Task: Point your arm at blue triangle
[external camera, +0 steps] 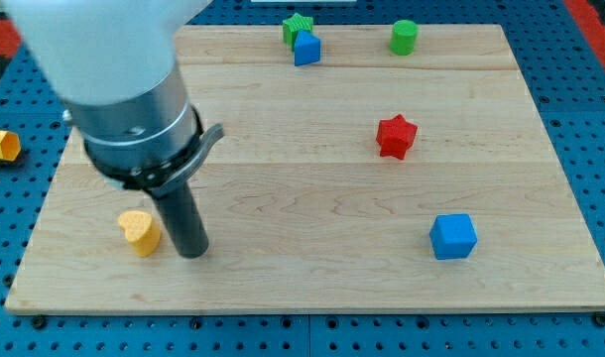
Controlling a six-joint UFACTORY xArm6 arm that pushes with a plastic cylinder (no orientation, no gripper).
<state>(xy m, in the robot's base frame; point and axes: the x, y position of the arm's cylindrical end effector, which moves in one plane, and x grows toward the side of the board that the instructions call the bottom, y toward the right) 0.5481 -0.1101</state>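
Note:
The blue triangle (306, 48) sits near the view's top, a little left of centre, touching a green star (297, 27) just behind it. My tip (192, 252) rests on the wooden board (312, 288) at the lower left, far from the blue triangle. It stands just right of a yellow heart block (138, 231), close beside it.
A green cylinder (404, 37) stands at the top right. A red star (395, 136) lies right of centre. A blue cube (452, 236) sits at the lower right. A yellow block (0, 145) lies off the board at the far left.

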